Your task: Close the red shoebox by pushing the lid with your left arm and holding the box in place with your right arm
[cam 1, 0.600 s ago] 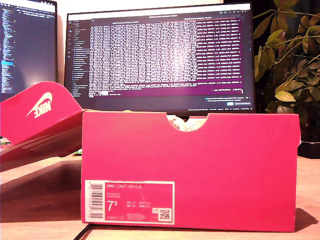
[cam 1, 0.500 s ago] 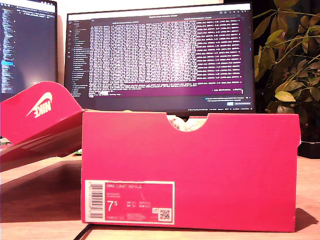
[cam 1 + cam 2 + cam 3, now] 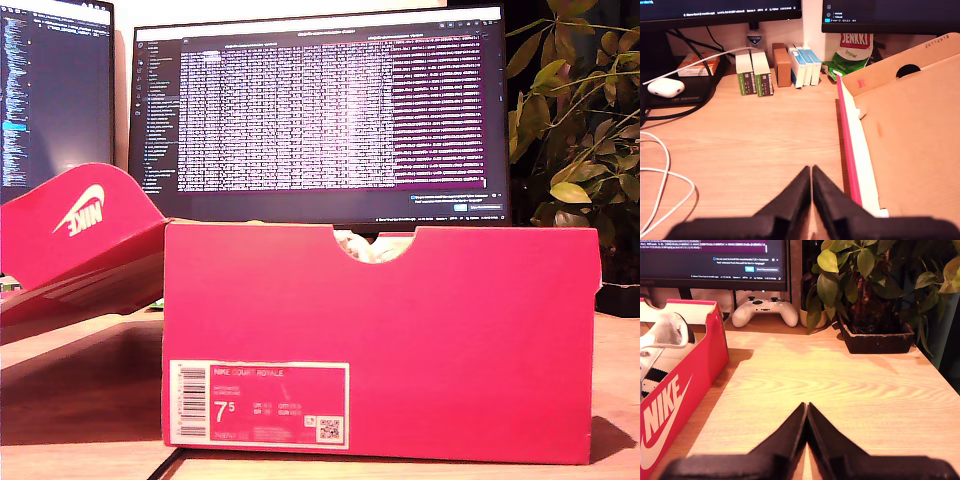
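1. The red shoebox (image 3: 380, 340) is sitting on the worktop (image 3: 750, 140) in front of a monitor (image 3: 320, 115), filling the middle of the exterior view, label end facing the camera.
2. Its lid (image 3: 75, 235) is lying open, tilting up at the exterior view's left (cardboard underside showing in the first wrist view).
3. A white shoe (image 3: 660, 340) is resting inside.
4. My first claw (image 3: 811, 172) is hovering over bare wood just beside the lid, jaws pressed together, gripping nothing.
5. My second claw (image 3: 806, 410) is likewise closed and empty, near the box's side wall.
6. A game controller (image 3: 765, 311) and potted plant (image 3: 865, 285) are standing beyond.
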Controlling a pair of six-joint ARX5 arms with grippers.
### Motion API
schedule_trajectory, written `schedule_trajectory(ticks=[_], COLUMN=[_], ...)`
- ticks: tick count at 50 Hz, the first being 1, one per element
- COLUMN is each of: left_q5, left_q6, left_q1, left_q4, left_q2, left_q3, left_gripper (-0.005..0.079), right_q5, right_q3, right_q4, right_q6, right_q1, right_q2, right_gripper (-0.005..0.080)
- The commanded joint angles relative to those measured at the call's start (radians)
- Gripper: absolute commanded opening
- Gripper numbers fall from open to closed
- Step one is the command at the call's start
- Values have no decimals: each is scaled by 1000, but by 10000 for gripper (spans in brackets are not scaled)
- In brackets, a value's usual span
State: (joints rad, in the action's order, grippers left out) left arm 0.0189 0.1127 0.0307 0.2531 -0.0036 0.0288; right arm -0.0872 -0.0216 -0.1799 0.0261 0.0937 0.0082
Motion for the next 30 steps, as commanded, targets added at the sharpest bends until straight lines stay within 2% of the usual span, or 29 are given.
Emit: schedule_trajectory(ticks=[1, 4, 5, 6, 8, 9, 11, 19, 26, 30], left_q5=[-18, -29, -35, -40, -43, -45, -56, -142, -213, -236], left_q6=[78, 94, 159, 159, 159, 232, 254, 295, 341, 364], left_q1=[-2, -2, -2, -2, -2, -2, -2, -2, -2, -2], left_q4=[2, 2, 2, 2, 2, 2, 2, 1, 0, 1], left_q2=[-9, -9, -9, -9, -9, -9, -9, -9, -9, -9], left_q3=[-34, -34, -34, -34, -34, -34, -33, -14, 27, 55], left_gripper=[-18, -18, -18, -18, -18, -18, -18, -18, -19, -19], right_q5=[6, 9, 11, 13, 29, 37, 46, 109, 181, 190], right_q3=[16, 16, 16, 16, 15, 15, 15, 4, -51, -93], right_q4=[16, 17, 16, 14, 12, 13, 22, 69, 54, 18], right_q6=[-37, -148, -172, -172, -269, -278, -291, -357, -379, -379], right_q1=[5, 5, 5, 5, 5, 5, 5, 4, 4, 4], right_q2=[-6, -6, -6, -6, -6, -6, -6, -6, -6, -6], right_gripper=[-12, -12, -12, -12, -12, -12, -12, -12, -12, -12])
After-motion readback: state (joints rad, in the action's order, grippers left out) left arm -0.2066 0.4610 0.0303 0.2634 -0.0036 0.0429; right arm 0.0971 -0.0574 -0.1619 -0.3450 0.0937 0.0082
